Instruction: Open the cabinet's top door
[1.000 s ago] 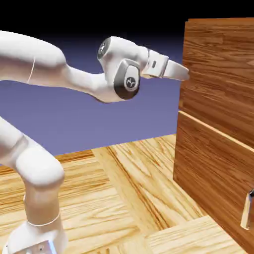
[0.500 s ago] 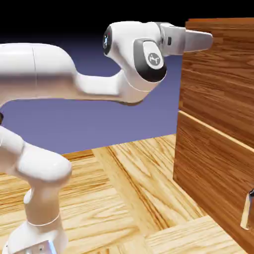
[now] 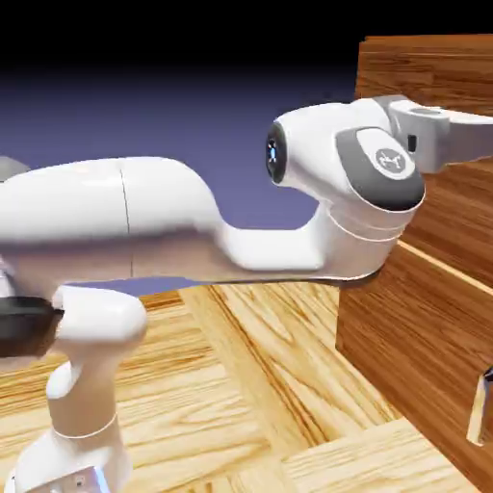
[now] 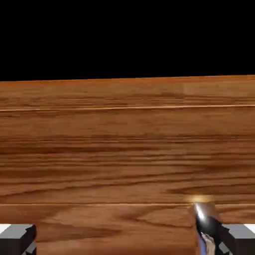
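At the exterior view's right, wooden cabinet (image 3: 371,313), top door (image 4: 124,172) shut.

The arm (image 3: 173,217) is glossy white and rounded, with thin seam lines, dark grey oval caps, a small pale logo and blue-lit spots.

The floor (image 3: 279,385) is made of big, light yellow wood boards with brown lines. The boards run different ways. Behind, the wall of color (image 3: 260,183) is blue-purple lower down and goes black at the top.
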Action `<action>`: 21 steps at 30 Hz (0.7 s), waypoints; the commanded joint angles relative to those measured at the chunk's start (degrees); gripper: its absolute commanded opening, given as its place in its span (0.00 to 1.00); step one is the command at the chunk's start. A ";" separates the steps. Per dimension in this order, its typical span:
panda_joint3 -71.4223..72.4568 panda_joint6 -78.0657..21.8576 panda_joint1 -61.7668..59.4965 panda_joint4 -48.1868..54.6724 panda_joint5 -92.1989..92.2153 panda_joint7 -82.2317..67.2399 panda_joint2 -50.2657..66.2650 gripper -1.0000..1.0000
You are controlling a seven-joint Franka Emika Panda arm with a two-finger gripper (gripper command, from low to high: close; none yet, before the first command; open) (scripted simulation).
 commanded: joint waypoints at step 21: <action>-0.56 -12.15 3.49 -1.23 -17.54 8.78 -8.53 0.00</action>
